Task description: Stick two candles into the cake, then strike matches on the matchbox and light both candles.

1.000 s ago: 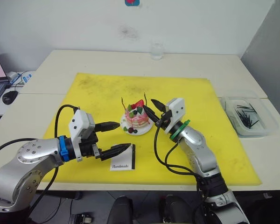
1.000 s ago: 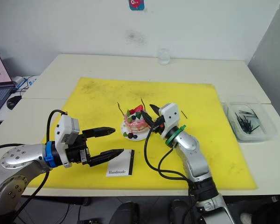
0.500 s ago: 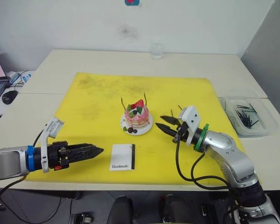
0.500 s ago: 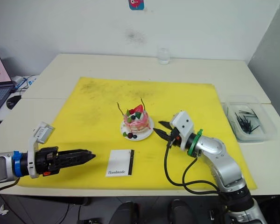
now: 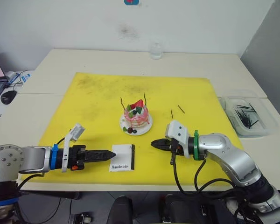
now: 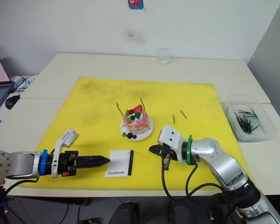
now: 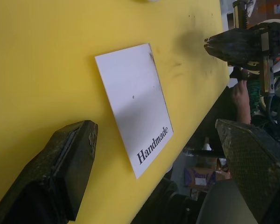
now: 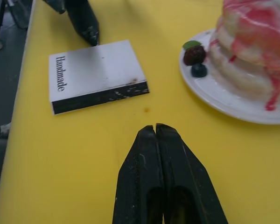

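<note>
The pink cake (image 5: pixel 136 116) stands on its white plate (image 5: pixel 147 127) in the middle of the yellow mat. Two thin candles stand upright in the cake, one (image 5: pixel 122 103) on its left and one (image 5: pixel 144 97) on its right. The white matchbox (image 5: pixel 122 157) lies flat in front of the cake, its black strip (image 8: pixel 100 94) on the right edge. My left gripper (image 5: pixel 105 154) lies low just left of the matchbox, its fingers (image 7: pixel 67 161) wide open. My right gripper (image 5: pixel 155 144), low on the mat right of the matchbox, is shut; nothing shows between its fingers (image 8: pixel 147 172). Two dark matches (image 5: pixel 171 113) (image 5: pixel 181 108) lie right of the cake.
A clear tray (image 5: pixel 266 116) holding several dark matches sits off the mat at the right. A small glass (image 5: pixel 156 51) stands at the table's back edge. A mouse (image 5: pixel 9 96) and cables lie on the side table at far left. The mat (image 5: pixel 93 93) is bare behind the cake.
Both grippers have drawn back from the cake and dropped to the mat. The left one slid right up to the matchbox. The right one moved nearer and leftward and closed.
</note>
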`<action>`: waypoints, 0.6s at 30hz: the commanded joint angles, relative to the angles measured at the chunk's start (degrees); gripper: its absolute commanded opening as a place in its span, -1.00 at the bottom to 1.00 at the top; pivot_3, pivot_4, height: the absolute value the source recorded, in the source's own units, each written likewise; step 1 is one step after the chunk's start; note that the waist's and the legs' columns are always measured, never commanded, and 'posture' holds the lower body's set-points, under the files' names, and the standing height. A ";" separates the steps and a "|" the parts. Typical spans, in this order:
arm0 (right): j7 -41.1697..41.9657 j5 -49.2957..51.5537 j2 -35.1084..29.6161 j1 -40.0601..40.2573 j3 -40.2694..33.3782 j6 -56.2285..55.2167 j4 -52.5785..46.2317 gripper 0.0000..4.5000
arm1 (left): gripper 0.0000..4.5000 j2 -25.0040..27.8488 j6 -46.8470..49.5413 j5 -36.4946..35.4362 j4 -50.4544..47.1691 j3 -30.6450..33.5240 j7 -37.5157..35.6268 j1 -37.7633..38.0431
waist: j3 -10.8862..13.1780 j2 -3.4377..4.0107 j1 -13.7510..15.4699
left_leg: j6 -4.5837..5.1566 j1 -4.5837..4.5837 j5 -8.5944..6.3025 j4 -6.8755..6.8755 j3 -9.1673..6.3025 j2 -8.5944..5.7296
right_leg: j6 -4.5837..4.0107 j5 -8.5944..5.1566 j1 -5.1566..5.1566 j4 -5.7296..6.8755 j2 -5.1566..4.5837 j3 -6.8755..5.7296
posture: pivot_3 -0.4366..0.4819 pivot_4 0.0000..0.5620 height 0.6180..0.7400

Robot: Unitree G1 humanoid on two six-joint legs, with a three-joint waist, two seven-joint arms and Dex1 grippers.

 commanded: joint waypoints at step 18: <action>1.11 -4.92 5.00 -6.73 9.11 3.36 5.68 -0.99 | 1.00 -7.29 2.23 1.17 -2.03 -1.87 1.43 -3.55 | -0.01 -0.01 0.22 | 0.00 -0.04 0.00 0.05 -0.05 -0.09 | 0.01 0.00 0.06 -0.03 -0.13 -0.09 | -0.05 -0.47 1.00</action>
